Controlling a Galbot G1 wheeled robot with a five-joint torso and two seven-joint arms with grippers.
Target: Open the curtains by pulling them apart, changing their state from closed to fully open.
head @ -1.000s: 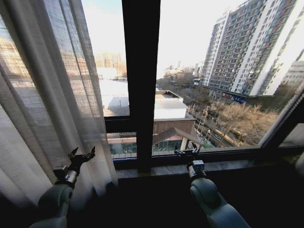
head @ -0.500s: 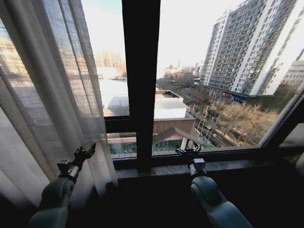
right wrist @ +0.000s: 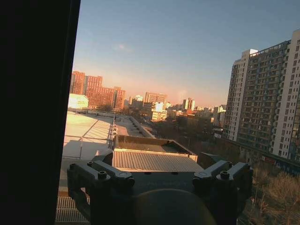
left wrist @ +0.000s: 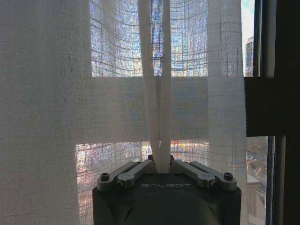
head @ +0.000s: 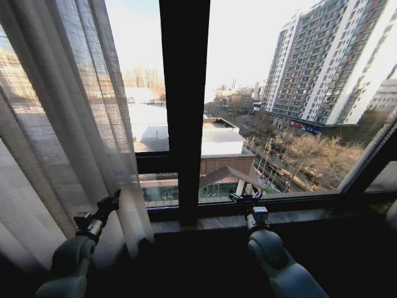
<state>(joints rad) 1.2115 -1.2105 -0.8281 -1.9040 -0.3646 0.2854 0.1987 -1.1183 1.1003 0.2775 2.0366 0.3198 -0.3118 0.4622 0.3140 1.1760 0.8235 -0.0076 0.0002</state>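
City blocks and a pale sky filled the glass behind a dark window frame (head: 184,112), w/ the sill (head: 298,217) running below. One sheer panel of the curtains (head: 59,124) hung bunched at the robot's left; the glass to the right was already bare. Left end effector (head: 107,205) was clenched on a pleat (left wrist: 159,140) at the panel's inner edge, fabric pinched between its fingers. Right end effector (head: 245,198) sat released near the sill, grasping nothing. Best approach, imo: keep the pinch firm, draw leftward level & smooth, no downward tug.

Sheer off-white curtains (head: 68,124), linen-like weave; dark window frame (head: 183,93).
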